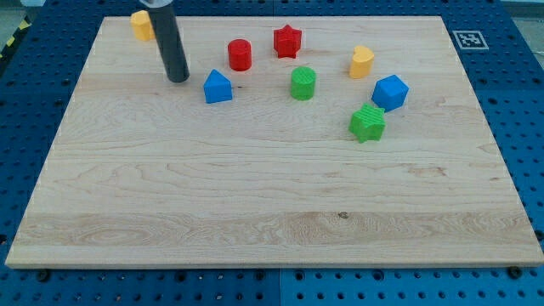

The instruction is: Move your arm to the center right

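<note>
Camera view – my tip (pixel 178 80) dark, just left of blue block (pixel 218 87).

My rod (pixel 170 42) comes down from the view's top edge at the upper left, leaning slightly so its lower end sits a little further toward the view's right. It is dark and straight. My tip (pixel 178 80) appears to rest on the surface, though actual contact is hard to confirm.
</note>
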Robot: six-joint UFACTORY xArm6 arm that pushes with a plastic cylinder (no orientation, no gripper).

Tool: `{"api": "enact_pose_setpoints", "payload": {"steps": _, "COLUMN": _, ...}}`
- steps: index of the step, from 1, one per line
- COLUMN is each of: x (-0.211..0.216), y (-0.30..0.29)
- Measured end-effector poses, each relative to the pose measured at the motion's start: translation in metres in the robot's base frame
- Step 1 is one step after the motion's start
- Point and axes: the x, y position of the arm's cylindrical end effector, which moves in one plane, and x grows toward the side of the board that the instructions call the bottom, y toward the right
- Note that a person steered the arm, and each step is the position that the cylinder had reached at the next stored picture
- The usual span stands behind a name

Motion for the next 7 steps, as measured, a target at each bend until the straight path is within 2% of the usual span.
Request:
{"api": "enact_pose_setpoints", "payload": {"steps": 2, "x": -0.008, "y": 0.110}}
{"api": "enact_pose_setpoints", "payload": {"steps": 3, "x": 0.007, "y": 0.147}}
{"api": "enact_pose_setpoints", "payload": {"steps": 5, "x": 0.071, "y": 0.155}}
{"api": "enact_pose_setpoints", "payload": {"steps": 7, "x": 0.172, "y": 0.232}}
